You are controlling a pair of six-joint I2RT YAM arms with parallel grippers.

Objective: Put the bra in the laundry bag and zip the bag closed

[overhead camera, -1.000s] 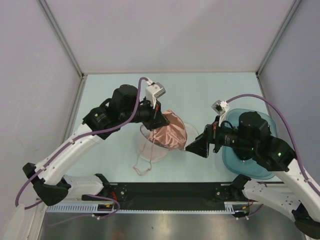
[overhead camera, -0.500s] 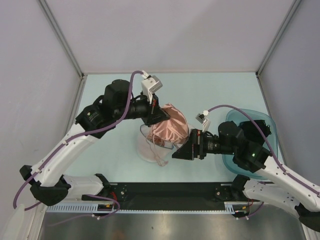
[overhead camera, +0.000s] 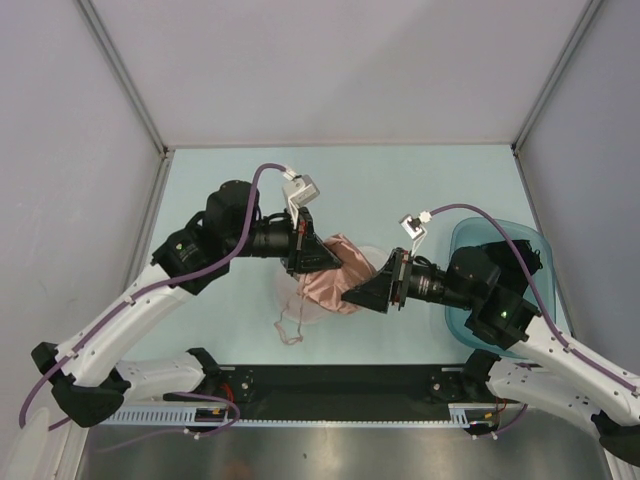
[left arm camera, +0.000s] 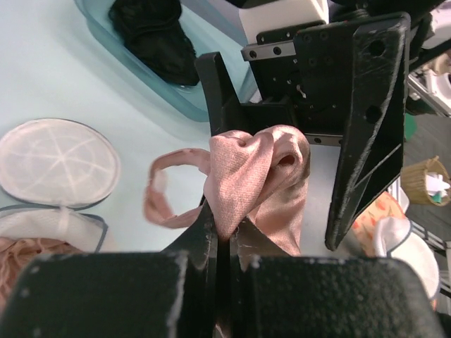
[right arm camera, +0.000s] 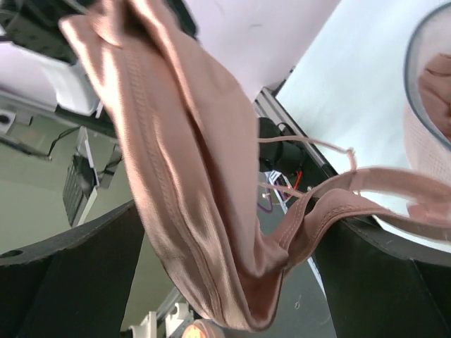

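- The tabletop point(overhead camera: 400, 190) carries everything, and the work sits about midway between its left and right edges, nearer the near edge than the far one
- The teal basin point(overhead camera: 505, 232) lies against the right edge with a black garment point(left arm camera: 155, 35) in it, and we leave both alone
- The laundry bag point(left arm camera: 56, 162) lies unzipped near the middle, its two halves spread apart, with some pink cloth showing inside one half
- The bra point(overhead camera: 335, 285) hangs bunched in the air just over the bag, between the two grippers
- The left gripper point(left arm camera: 224, 229) is pinched tight on a small fold of the satin, while the right gripper point(overhead camera: 355, 296) has its jaws spread wide around the hanging cloth and grips nothing
- A thin strap point(overhead camera: 288, 330) dangles toward the near edge, outside the bag
- We judge the risks thus: the slick satin could slide out of that small pinch, the right jaws sit so near that they could clamp the left gripper, and the stray strap could snag in the zip
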